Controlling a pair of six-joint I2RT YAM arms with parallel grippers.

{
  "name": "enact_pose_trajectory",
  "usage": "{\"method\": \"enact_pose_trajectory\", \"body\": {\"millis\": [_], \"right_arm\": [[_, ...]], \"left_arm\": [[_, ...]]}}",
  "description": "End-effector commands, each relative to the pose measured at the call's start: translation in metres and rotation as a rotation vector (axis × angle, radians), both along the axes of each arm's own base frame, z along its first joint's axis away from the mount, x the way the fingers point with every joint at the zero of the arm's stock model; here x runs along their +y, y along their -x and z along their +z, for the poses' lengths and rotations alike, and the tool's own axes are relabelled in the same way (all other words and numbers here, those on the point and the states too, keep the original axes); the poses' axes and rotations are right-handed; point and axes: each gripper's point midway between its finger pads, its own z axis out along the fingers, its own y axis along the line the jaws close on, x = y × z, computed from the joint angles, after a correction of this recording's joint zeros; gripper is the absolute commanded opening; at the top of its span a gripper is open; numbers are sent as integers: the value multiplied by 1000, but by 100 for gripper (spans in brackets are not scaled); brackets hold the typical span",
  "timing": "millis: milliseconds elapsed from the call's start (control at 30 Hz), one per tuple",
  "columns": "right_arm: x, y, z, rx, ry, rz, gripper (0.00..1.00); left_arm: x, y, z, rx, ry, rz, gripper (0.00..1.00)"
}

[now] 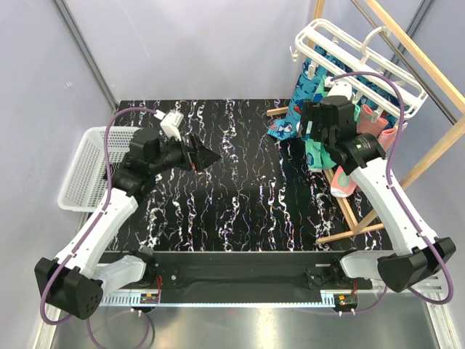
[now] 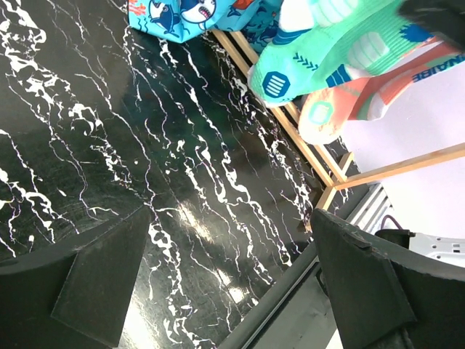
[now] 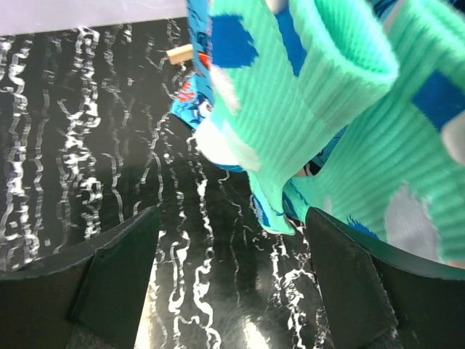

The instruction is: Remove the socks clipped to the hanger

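Though wide apart, right fingers [image 3: 116, 283] empty, near mint-green sock [image 3: 305, 109]

Hanger [image 1: 363, 54]: white plastic rack, tilted, hung by its hook above and behind the right gripper [image 3: 232, 283]. The socks hang bunched from its clips.

Mint sock [image 3: 290, 109]: ribbed, with blue and white patches and the cuff folded over. It dangles straight ahead of the gripper. Its lower tip sits between the two fingers, touching neither.

Second mint piece: same pattern, up and to the gripper's right, close by.

Blue sock [image 1: 285, 125]: shark print, beyond the mint one and on the gripper's left. It hangs low near the tabletop; contact unclear.

Pink sock [image 1: 341, 182]: salmon with a teal toe patch. It hangs lowest, back under the gripper's forearm.
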Motion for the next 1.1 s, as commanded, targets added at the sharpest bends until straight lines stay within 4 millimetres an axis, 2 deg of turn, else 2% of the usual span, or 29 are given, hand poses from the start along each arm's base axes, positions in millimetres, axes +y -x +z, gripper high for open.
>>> {"method": "enact_pose_trajectory", "body": {"millis": [0,167,233,267,467,633,733,767,867,1000,1067], "right_arm": [[-10,-16,15,-106,0,-39,88],[-18,-34,-9,-100,62,-72,92],[-16,-42,-15,-117,81,-49,93],[-16,-43,-24,-104,92,-40,93],[-31,-63,-49,-77,97,-52,95],[-17,-70,-62,-77,102,47,90],[-12,-70,-58,-79,83,71,70],[-12,-69,-57,-79,78,71,58],[-6,-61,-46,-109,54,116,43],[5,-53,-35,-159,26,184,14],[7,-50,-32,-149,21,199,3]], "left_arm": [[-4,8,31,-96,47,-40,99],[-2,11,39,-121,68,-31,99],[1,9,37,-127,66,-4,99],[2,9,35,-125,66,0,99],[-6,11,35,-100,67,-48,99],[-8,16,49,-148,67,-68,98],[-11,18,53,-163,73,-81,97],[-13,18,53,-164,74,-88,97],[-18,16,50,-153,73,-94,97],[-29,16,44,-127,80,-113,96],[-36,18,45,-128,88,-127,96]]}}
